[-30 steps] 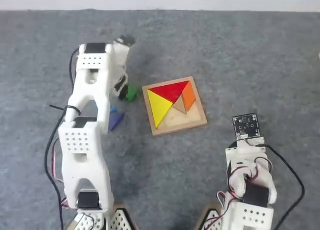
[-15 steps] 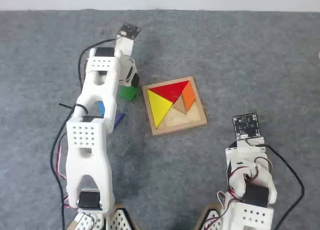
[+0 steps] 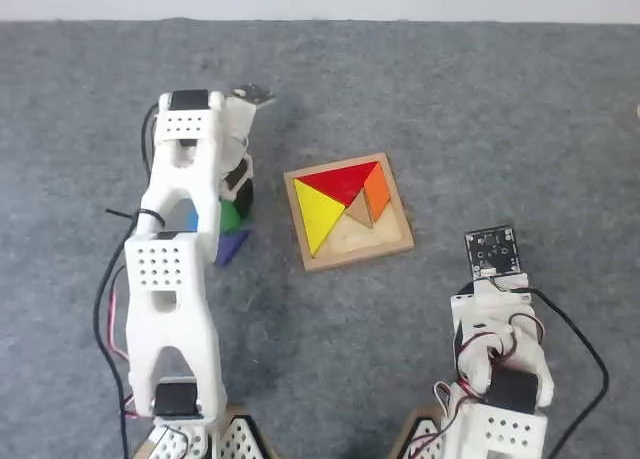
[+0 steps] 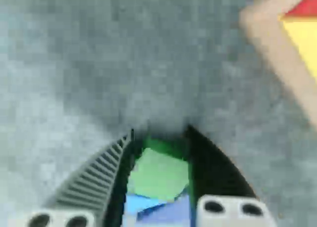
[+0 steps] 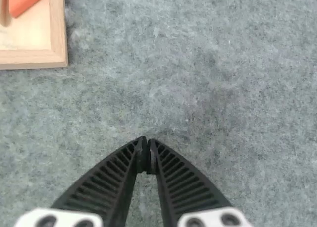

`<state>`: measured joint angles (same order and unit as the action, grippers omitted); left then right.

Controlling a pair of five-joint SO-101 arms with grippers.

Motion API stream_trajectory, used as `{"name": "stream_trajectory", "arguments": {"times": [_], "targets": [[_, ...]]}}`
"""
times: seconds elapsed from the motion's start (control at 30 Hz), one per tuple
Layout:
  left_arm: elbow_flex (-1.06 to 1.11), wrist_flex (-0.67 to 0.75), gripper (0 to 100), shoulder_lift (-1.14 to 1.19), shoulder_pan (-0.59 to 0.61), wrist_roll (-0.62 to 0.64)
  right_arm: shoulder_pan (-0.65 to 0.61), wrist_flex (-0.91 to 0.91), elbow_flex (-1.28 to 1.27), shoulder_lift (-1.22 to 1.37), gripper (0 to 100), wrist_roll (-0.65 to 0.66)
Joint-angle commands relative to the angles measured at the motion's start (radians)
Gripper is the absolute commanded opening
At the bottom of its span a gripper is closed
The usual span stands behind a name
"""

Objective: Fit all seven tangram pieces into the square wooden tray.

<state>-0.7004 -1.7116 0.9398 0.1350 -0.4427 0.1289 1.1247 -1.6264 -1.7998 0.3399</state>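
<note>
Four pieces, red (image 3: 340, 182), yellow (image 3: 318, 217), orange and tan, sit in the tray (image 3: 360, 258). Left gripper (image 4: 160, 134) clamps the green piece (image 4: 159, 173), likely to carry it over; it is off the tray, just beside the blue piece (image 3: 192, 217). Right gripper (image 5: 147, 155) is pinched shut on nothing, parked clear of the tray. Since half a second ago, the green piece has drawn back from the tray's corner, with the arm.

The tray (image 3: 358, 255) is pale, matt wood on rough grey cloth (image 3: 500, 109). Beside it, the green piece (image 4: 159, 173) looks smooth, and the left arm (image 3: 172, 279) is white plastic.
</note>
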Motion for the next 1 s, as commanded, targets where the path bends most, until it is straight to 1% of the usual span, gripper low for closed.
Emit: {"name": "stream_trajectory", "arguments": {"times": [0.0,0.07,0.2,0.27,0.33,0.4,0.5,0.67,0.83,0.97], "targets": [[0.160,-0.041,16,-0.195,0.012,-0.057,0.012,-0.018,0.008,-0.013,0.6,0.009],[0.206,-0.026,16,-0.287,0.020,-0.078,0.012,-0.018,0.008,-0.013,0.6,0.009],[0.220,0.060,18,-0.450,0.064,-0.086,0.013,-0.018,0.008,-0.013,0.6,0.009],[0.228,0.060,20,-0.480,0.077,-0.152,0.013,-0.018,0.008,-0.013,0.6,0.009],[0.268,0.049,21,-0.473,0.077,-0.242,0.013,-0.018,0.009,-0.013,0.6,0.009],[0.334,0.074,21,-0.448,0.075,-0.295,0.013,-0.018,0.009,-0.013,0.6,0.009],[0.414,0.147,21,-0.407,0.075,-0.350,0.012,-0.018,0.009,-0.013,0.6,0.029],[0.479,0.216,21,-0.385,0.080,-0.453,0.012,-0.018,0.008,-0.013,0.6,0.034],[0.524,0.273,24,-0.376,0.074,-0.514,0.012,-0.018,0.008,-0.013,0.6,0.034],[0.604,0.296,25,-0.376,0.072,-0.589,0.012,-0.018,0.008,-0.013,0.6,0.034]]}}
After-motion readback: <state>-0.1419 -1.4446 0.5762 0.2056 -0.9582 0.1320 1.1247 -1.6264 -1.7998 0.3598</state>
